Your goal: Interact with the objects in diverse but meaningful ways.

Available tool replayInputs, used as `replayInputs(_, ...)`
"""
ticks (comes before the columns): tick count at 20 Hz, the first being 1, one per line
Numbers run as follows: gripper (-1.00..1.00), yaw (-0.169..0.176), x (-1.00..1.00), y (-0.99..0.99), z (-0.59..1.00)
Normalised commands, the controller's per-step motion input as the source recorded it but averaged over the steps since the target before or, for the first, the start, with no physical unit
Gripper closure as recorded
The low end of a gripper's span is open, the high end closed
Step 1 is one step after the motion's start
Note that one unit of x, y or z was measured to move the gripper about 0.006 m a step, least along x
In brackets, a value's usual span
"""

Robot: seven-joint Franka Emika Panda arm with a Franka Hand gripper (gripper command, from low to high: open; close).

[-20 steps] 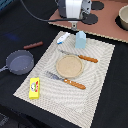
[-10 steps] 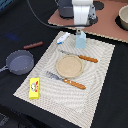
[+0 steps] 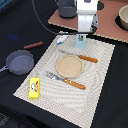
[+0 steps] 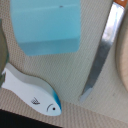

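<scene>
We see the gripper (image 3: 81,36) hanging above the far edge of the placemat (image 3: 102,60), right over the pale blue carton (image 3: 80,42); its fingertips are hidden against the carton in the exterior view and don't show in the wrist view, so we cannot tell whether it is released or clenched. The carton stands upright on the mat. In the wrist view the carton (image 4: 46,25) fills much of the frame, with the white-and-blue toy fish lying just beside it, with a small eye mark. In the exterior view the toy fish lies at the mat's far edge, toward the exterior view's left of the carton.

A knife (image 3: 79,57) with an orange handle lies near the carton, its blade (image 4: 102,55) visible in the wrist view. Just in front sits a round tan plate (image 3: 68,65) in the middle of the mat. A fork (image 3: 66,80) with an orange handle lies in front of the plate.

Off the mat, to the exterior view's left, we see the dark grey frying pan (image 3: 19,62) on the dark table (image 3: 20,20), and a reddish-brown handle (image 3: 33,45) lying apart from it. The yellow rectangular box (image 3: 34,88) sits at the mat's near left corner.
</scene>
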Motion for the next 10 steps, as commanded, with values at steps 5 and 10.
replayInputs(5,-1.0,0.017,0.02,0.12,-0.04)
replayInputs(10,-1.0,0.0,0.21,0.0,-0.06)
